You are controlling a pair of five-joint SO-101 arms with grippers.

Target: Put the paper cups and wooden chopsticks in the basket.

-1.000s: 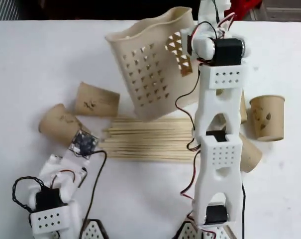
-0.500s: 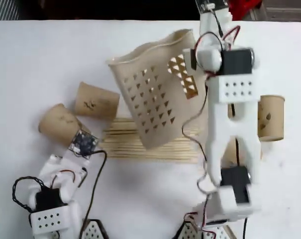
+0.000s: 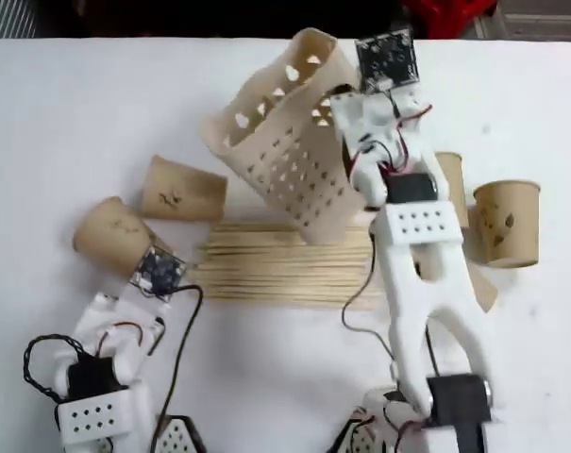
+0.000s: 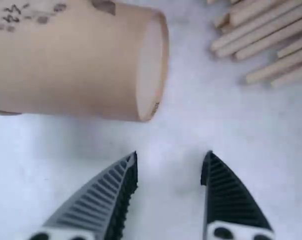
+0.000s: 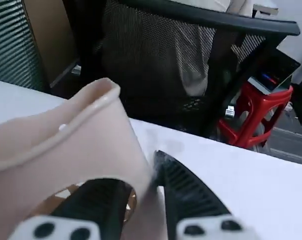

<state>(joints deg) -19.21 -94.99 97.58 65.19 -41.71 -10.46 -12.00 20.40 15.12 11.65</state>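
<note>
My right gripper point(image 3: 342, 102) is shut on the rim of the cream perforated basket point(image 3: 280, 142), which hangs tilted over the far edge of the wooden chopsticks point(image 3: 276, 264). In the right wrist view the basket wall point(image 5: 66, 145) sits between the gripper point(image 5: 146, 185) fingers. Two paper cups point(image 3: 181, 189) point(image 3: 113, 234) lie on their sides at the left. My left gripper point(image 4: 168, 165) stands open just short of a lying cup point(image 4: 76, 60), with chopstick ends point(image 4: 260, 40) beside it. Another cup point(image 3: 507, 222) lies on its side at the right, and two more cups point(image 3: 452, 184) point(image 3: 480, 286) are partly hidden by the right arm.
The white table point(image 3: 68, 104) has free room at the far left and along the front middle. A black chair point(image 5: 190, 60) and a red stool point(image 5: 255, 115) stand beyond the table's far edge.
The right arm has pulled back and turned its wrist, swinging the basket so that its rim now points to the far left. The left arm has kept still.
</note>
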